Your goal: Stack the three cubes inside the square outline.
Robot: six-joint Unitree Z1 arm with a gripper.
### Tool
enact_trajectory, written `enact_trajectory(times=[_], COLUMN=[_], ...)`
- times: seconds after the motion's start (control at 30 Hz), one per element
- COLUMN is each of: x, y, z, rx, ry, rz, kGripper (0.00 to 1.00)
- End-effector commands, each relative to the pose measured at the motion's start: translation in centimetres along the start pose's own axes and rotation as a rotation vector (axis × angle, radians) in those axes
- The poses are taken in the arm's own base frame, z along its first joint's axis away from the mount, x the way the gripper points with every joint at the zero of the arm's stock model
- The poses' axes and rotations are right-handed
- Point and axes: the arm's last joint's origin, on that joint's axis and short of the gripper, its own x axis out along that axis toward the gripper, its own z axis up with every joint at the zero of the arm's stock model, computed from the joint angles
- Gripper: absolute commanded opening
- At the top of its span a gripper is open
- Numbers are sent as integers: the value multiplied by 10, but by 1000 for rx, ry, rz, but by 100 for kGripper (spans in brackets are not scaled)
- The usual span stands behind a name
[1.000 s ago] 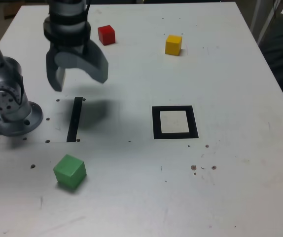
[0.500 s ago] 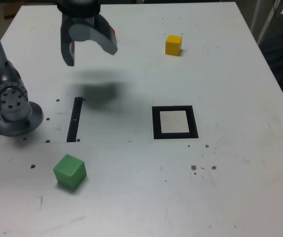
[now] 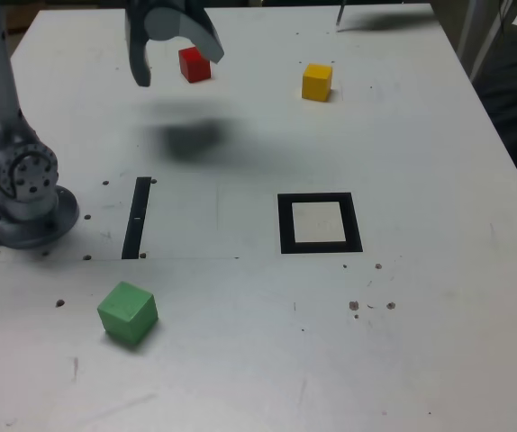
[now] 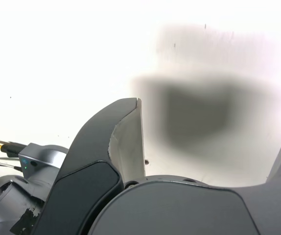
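In the exterior view the red cube [image 3: 195,65] sits near the table's far edge, partly behind one finger of my gripper [image 3: 176,57]. The gripper hangs above the table with its jaws wide open and nothing between them; its shadow lies nearer the camera. The yellow cube [image 3: 317,81] rests to the exterior view's right of the red one. The green cube [image 3: 128,311] lies near the front at the exterior view's left. The square outline [image 3: 285,223] sits mid-table with nothing in it. The wrist view shows the open gripper [image 4: 216,117] over bare white table; no cube appears there.
The arm's grey base [image 3: 24,193] is bolted at the exterior view's left edge. A thin black strip [image 3: 136,218] lies beside it. Small dark specks [image 3: 371,306] dot the table in front of the outline. The table's far edge runs just behind the gripper.
The open gripper has travelled away from the camera and to the exterior view's right, from above the black strip to beside the red cube. The cubes have not moved.
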Motion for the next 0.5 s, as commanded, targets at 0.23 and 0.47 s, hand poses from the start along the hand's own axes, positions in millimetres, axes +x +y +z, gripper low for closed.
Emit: enact_trajectory(times=[0.23,0.47], x=[1,10], y=[48,82], z=[15,30], rx=[-65,-108], ry=[13,30], rz=[-24,-44], kGripper=[99,99])
